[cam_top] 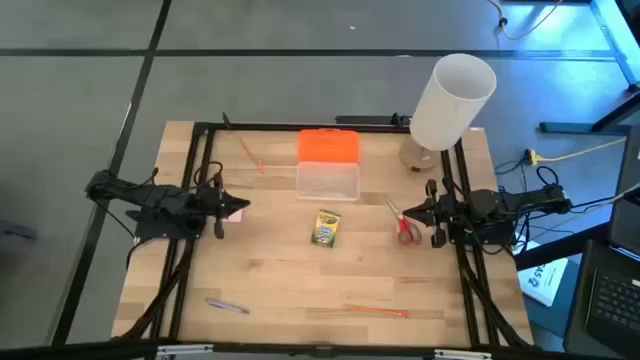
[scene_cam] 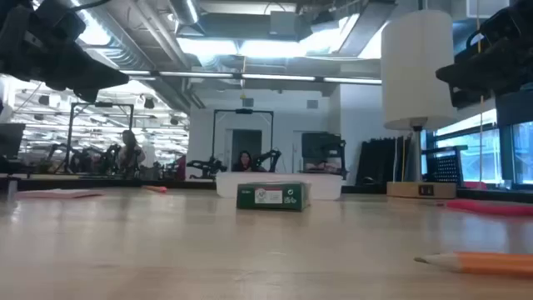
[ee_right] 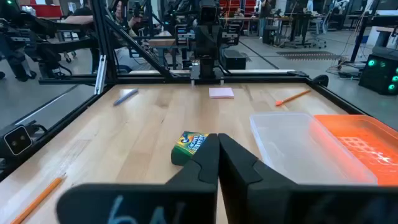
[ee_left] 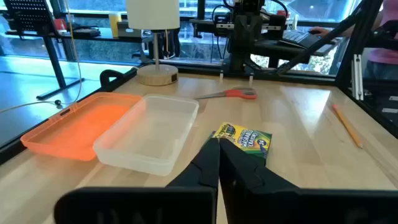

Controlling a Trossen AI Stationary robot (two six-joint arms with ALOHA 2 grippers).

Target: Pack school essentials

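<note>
The yellow-green crayon box (cam_top: pixel 326 228) lies flat at mid-table, also seen in the left wrist view (ee_left: pixel 244 139) and the right wrist view (ee_right: pixel 188 146). The red-handled scissors (cam_top: pixel 404 225) lie just in front of my right gripper (cam_top: pixel 426 212), which is shut and hovers at the table's right side. The pink pad (cam_top: pixel 238 208) lies on the wood below my left gripper (cam_top: pixel 222 206), which is shut at the left side. One orange pencil (cam_top: pixel 250 154) lies far left, another (cam_top: pixel 375 311) near the front edge. The purple pen (cam_top: pixel 227 305) is near front left.
A clear plastic box (cam_top: pixel 327 181) with its orange lid (cam_top: pixel 328 146) open flat behind it sits at the table's far middle. A tall white cylinder lamp (cam_top: pixel 452 100) stands on a round wooden base at the far right corner. A black frame borders the table (cam_top: pixel 280 270).
</note>
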